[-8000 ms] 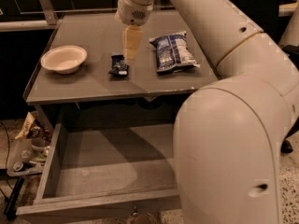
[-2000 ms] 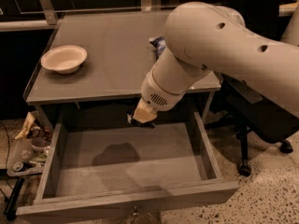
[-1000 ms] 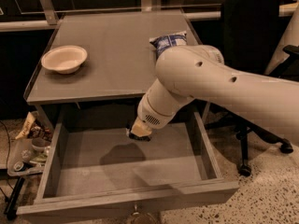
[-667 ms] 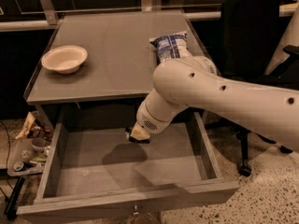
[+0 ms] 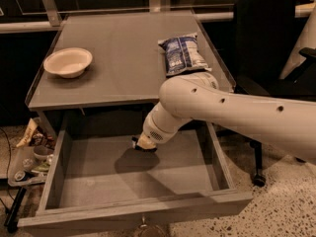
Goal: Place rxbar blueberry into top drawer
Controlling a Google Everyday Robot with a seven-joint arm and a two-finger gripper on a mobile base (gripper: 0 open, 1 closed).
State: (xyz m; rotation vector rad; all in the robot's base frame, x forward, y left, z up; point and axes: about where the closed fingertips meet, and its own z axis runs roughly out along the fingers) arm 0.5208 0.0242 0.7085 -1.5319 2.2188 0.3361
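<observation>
The top drawer [image 5: 94, 184] is pulled open below the grey table [image 5: 123, 68], and its flat grey bottom is bare. My gripper [image 5: 143, 143] reaches down into the drawer, over the back middle of its floor, a little above its own shadow. It is shut on the rxbar blueberry [image 5: 134, 140], of which the dark wrapper shows to the left of and below the gripper's tip. My thick white arm [image 5: 222, 115] comes in from the right and hides the drawer's right rear corner.
A pale bowl [image 5: 68, 61] sits on the table at the left. A puffy blue-and-white chip bag [image 5: 181, 53] lies on the table at the right. A black chair [image 5: 266, 38] stands to the right. Clutter [image 5: 29, 157] lies on the floor to the left.
The bar was lifted off the table and carried down into the open drawer. Over the last second the gripper moved slightly lower and stayed over the drawer's back middle.
</observation>
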